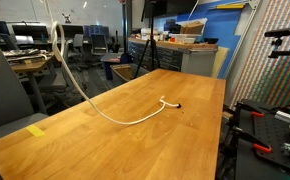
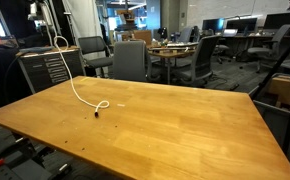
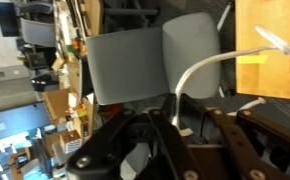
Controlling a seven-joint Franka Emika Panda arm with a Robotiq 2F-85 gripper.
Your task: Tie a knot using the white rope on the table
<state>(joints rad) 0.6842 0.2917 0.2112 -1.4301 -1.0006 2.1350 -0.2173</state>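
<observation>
The white rope (image 1: 125, 120) lies partly on the table (image 1: 135, 150), its dark-tipped free end (image 1: 178, 104) curled near the middle. From there it climbs steeply to the upper left and leaves the top of the picture in both exterior views, so the table (image 2: 175, 120) carries only its lower part (image 2: 80, 95). In the wrist view my gripper (image 3: 177, 106) is shut on the rope (image 3: 210, 62), which runs out from between the black fingers and curves toward the table edge (image 3: 270, 75). The gripper hangs high above the tabletop and does not show in the exterior views.
A yellow tape piece (image 1: 36, 130) sits near the table's front left corner. Grey office chairs (image 2: 130, 60) and cluttered workbenches (image 1: 175, 45) stand behind the table. A tripod (image 1: 145, 50) stands at the far end, and red-handled gear (image 1: 260, 145) sits off the right edge.
</observation>
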